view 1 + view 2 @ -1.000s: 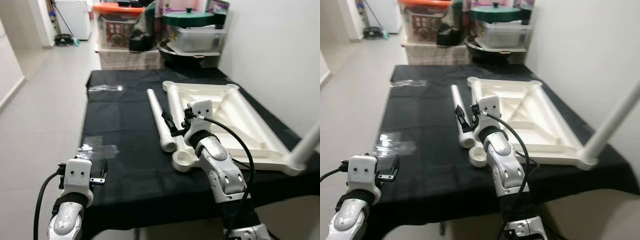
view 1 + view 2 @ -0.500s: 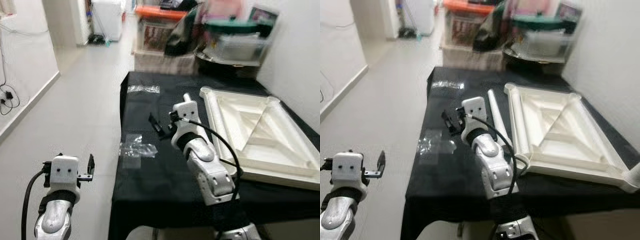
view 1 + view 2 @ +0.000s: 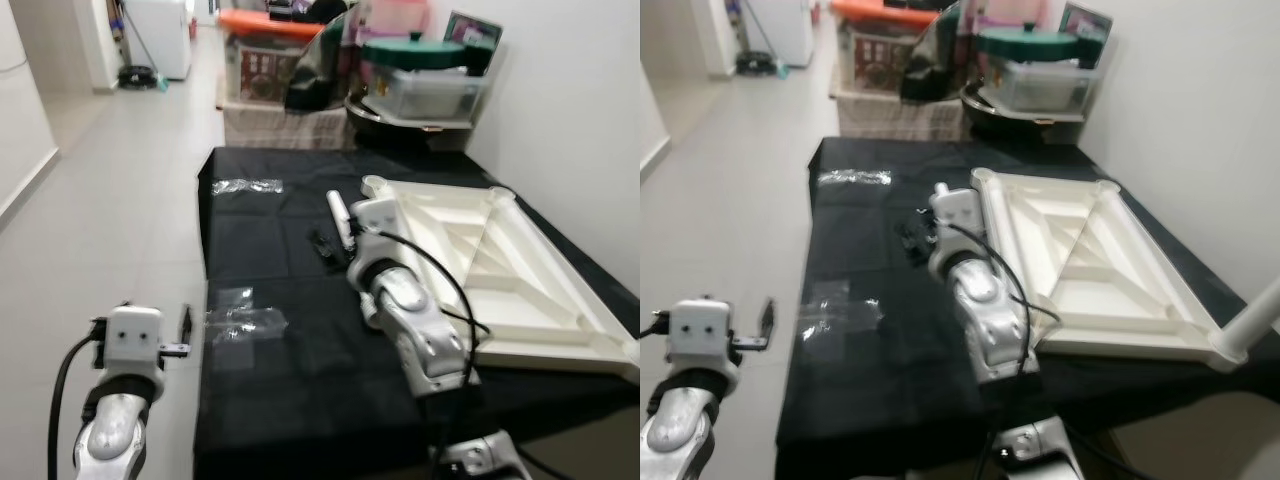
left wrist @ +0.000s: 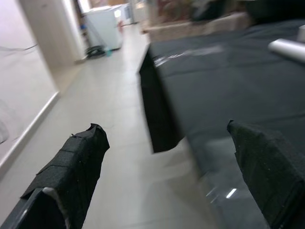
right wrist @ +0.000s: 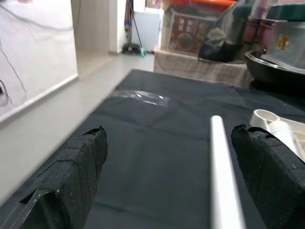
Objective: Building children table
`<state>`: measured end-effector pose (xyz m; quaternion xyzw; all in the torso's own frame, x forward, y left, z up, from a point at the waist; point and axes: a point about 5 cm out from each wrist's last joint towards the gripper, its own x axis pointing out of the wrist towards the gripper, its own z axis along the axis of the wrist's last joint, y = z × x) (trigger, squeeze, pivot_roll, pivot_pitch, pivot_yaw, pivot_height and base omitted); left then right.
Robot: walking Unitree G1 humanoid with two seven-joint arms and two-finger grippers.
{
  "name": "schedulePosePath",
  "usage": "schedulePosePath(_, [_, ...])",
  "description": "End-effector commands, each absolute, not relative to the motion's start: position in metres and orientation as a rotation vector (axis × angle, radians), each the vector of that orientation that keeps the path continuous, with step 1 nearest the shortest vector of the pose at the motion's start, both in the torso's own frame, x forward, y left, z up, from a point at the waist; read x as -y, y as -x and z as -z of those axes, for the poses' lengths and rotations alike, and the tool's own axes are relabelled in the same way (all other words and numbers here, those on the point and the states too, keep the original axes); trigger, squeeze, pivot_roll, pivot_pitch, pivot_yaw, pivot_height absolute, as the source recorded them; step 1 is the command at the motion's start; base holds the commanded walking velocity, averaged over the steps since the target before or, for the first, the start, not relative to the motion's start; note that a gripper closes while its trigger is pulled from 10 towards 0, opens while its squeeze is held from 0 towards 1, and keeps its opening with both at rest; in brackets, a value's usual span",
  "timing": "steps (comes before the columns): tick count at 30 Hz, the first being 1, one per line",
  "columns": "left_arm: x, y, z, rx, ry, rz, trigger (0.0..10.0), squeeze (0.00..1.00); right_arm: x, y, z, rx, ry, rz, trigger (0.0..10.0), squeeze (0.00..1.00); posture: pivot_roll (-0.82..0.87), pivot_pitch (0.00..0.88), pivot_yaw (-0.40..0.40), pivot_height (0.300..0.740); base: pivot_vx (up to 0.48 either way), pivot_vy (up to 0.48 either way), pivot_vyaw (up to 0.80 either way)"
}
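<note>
1. Two silver arms reach forward from the robot; the right gripper (image 3: pixel 322 244) hangs low over a table draped in black cloth (image 3: pixel 300 340), its two black fingers (image 5: pixel 76 167) spread wide apart and holding nothing.
2. Ahead of that gripper and below it, in line with the gap between its fingers, a loose white table leg (image 5: pixel 224 176) lies flat on the cloth, pointing away from the robot.
3. To the gripper's right, the white children's tabletop (image 3: pixel 500 270) lies upside down, ribs showing, with a round leg socket (image 3: pixel 372 185) at its far near-side corner.
4. The left gripper (image 3: pixel 184 330) hovers off the table's left edge, above the pale tiled floor (image 3: pixel 90 200), fingers (image 4: pixel 71 167) also wide apart and empty.
5. Just right of the left gripper, strips of clear tape are stuck to the cloth; another strip lies well ahead near the far edge.
6. Past the table, storage boxes and a dark pot (image 3: pixel 400 90) are stacked against the wall.
</note>
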<state>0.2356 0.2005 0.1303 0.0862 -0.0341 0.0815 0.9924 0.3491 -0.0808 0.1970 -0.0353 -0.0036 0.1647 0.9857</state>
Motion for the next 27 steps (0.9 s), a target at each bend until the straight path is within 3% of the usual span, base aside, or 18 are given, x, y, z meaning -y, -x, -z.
schedulePosePath(1, [-0.195,-0.237,-0.128,0.061,-0.173,-0.140,10.0,0.00,0.093,-0.360,-0.194,-0.068,0.083,-0.289,10.0,0.00,0.08,0.000,-0.093,0.740,0.247,0.000,0.00])
schedulePosePath(12, [-0.194,-0.236,-0.127,0.058,-0.172,-0.142,10.0,0.00,0.107,-0.385,-0.196,-0.239,0.004,-0.266,10.0,0.00,0.08,0.000,-0.104,0.740,0.045,0.000,0.00])
schedulePosePath(27, [-0.191,-0.235,-0.126,0.062,-0.167,-0.143,10.0,0.00,0.132,-0.391,-0.136,-0.554,-0.017,-0.160,10.0,0.00,0.10,0.000,-0.122,0.740,0.000,0.000,0.00])
